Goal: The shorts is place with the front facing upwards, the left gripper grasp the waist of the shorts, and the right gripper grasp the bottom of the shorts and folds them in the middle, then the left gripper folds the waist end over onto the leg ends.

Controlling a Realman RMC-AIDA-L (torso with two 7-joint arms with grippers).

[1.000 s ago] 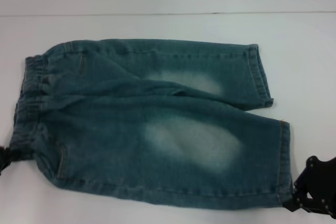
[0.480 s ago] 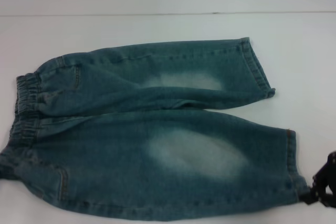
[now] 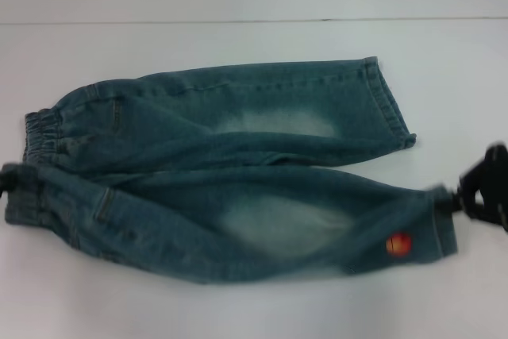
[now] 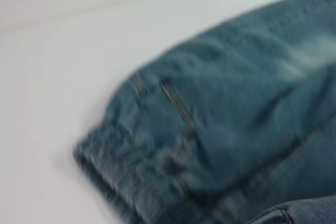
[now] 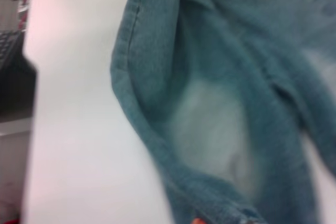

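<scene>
The blue-green denim shorts lie across the white table, with the ruffled waist at the left and the leg hems at the right. The near leg is raised and rolled toward the far leg, showing an orange ball patch. At the left edge my left gripper is shut on the near corner of the waist. My right gripper is shut on the near leg's hem. The left wrist view shows the waist band, and the right wrist view shows the legs.
The white table runs back to a pale wall line. In the right wrist view the table's edge shows, with dark clutter beyond it.
Both grippers have risen and moved away from me with the near edge of the shorts. The near leg has rolled over and the orange ball patch has come into view.
</scene>
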